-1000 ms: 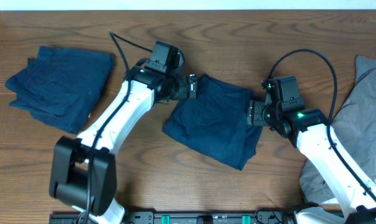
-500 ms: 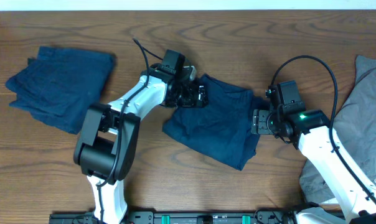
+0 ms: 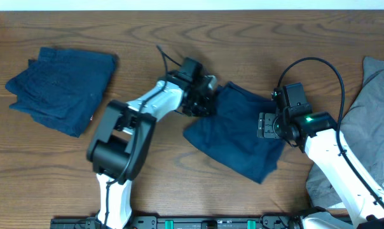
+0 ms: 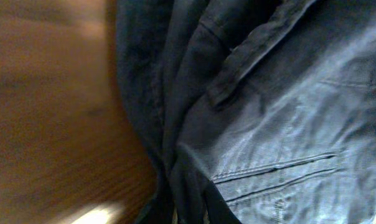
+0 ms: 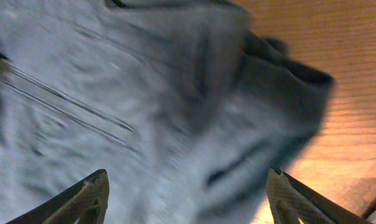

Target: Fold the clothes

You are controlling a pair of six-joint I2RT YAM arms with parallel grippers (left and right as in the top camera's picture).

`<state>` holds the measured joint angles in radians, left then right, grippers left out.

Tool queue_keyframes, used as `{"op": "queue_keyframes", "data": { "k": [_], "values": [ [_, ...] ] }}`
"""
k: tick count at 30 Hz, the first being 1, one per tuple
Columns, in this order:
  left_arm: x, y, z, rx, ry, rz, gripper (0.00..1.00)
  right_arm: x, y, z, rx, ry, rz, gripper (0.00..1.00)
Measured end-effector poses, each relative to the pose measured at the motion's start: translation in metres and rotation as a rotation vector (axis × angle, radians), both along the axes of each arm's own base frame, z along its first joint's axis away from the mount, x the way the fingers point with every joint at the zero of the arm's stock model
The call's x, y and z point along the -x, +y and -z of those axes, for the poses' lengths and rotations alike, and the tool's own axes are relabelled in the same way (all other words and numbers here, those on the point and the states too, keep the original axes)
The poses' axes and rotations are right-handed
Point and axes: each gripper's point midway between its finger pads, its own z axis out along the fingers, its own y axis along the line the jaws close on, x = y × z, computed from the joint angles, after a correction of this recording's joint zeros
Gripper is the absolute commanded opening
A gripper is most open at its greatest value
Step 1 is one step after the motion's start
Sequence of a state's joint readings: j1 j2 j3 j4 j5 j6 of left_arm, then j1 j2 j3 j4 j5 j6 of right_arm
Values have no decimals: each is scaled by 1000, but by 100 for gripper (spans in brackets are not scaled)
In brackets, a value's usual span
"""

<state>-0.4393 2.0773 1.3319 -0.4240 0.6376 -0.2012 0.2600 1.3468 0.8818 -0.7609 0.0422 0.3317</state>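
Observation:
A crumpled pair of dark navy shorts (image 3: 240, 137) lies mid-table. My left gripper (image 3: 205, 102) is shut on the shorts' upper left edge; in the left wrist view a bunch of dark cloth (image 4: 250, 93) is pinched at the gripper (image 4: 191, 214) at the bottom edge. My right gripper (image 3: 266, 125) hangs over the shorts' right side, open. In the right wrist view its two fingertips (image 5: 91, 196) stand wide apart at the bottom edge, with navy cloth (image 5: 144, 93) below them and nothing between them.
A folded stack of navy shorts (image 3: 58, 86) rests at the left of the wooden table (image 3: 179, 172). A grey pair (image 3: 370, 121) lies heaped at the right edge, close behind my right arm. A cable (image 3: 313, 63) loops above the right wrist.
My left gripper has shut on the shorts' left edge and moved right, shifting the whole pair to the right. My right gripper has stayed nearly in place.

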Motion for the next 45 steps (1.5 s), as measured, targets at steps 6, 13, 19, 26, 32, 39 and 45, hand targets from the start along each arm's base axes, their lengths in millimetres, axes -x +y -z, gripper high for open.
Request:
{"op": "queue_keyframes", "data": {
  "k": [6, 13, 19, 26, 32, 39, 45],
  "values": [
    [-58, 100, -72, -102, -195, -265, 6, 2, -3, 1, 17, 9, 6, 80],
    [-94, 273, -186, -216, -505, -700, 6, 2, -4, 1, 21, 9, 7, 80],
    [-66, 413, -201, -346, -508, -1028, 6, 2, -4, 1, 22, 9, 7, 80],
    [-22, 504, -179, -374, -380, -1302, 7, 3, -5, 1, 24, 9, 8, 81],
    [-3, 538, -157, -368, -290, -1433, 54, 3, -5, 1, 24, 10, 8, 82],
    [0, 544, -153, -363, -274, -1472, 84, 3, -5, 1, 24, 10, 8, 82],
    [-12, 538, -161, -280, -307, -1464, 84, 3, -5, 1, 24, 11, 8, 83]
  ]
}}
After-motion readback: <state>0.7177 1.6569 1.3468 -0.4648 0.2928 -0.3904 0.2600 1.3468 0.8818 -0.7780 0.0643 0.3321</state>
